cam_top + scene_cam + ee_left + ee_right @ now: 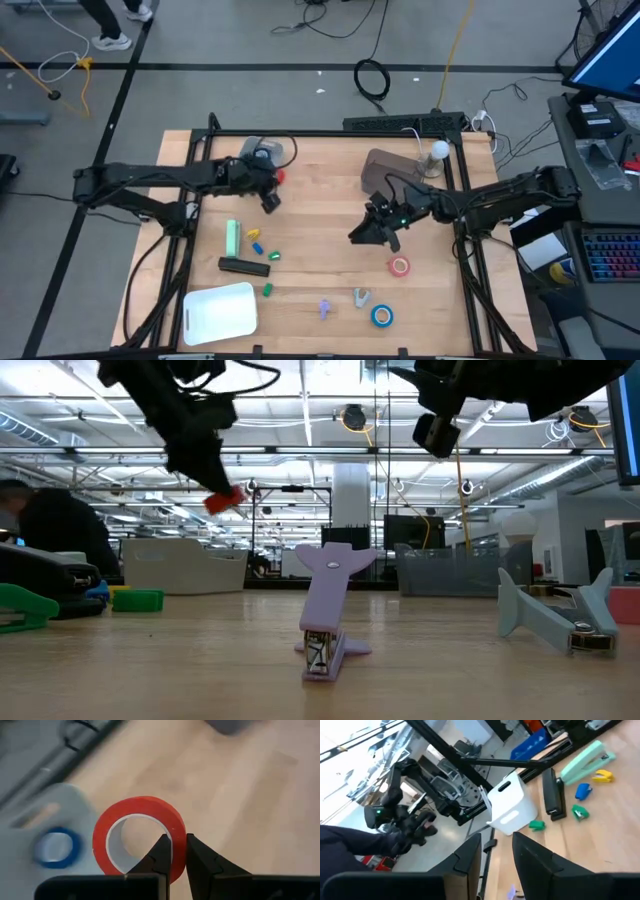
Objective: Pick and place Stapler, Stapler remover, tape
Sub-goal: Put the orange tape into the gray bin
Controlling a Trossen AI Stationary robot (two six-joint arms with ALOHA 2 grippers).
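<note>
The left gripper [173, 851] pinches the red tape [139, 836] by its wall, carrying it raised above the gray tray [262, 150], presumably for deposit there, while the right gripper [496, 849] hovers mid-table, fingers parted, empty.

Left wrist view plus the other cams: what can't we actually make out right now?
- Left wrist view: the red tape sits clamped by the left tool; its lower rim is hidden behind the fingers.
- Same view: the blue tape and the grey tray under it are blurred.
- High view: the stapler removers lack detail.
- Low view: the right tool is cropped by the top edge.
</note>
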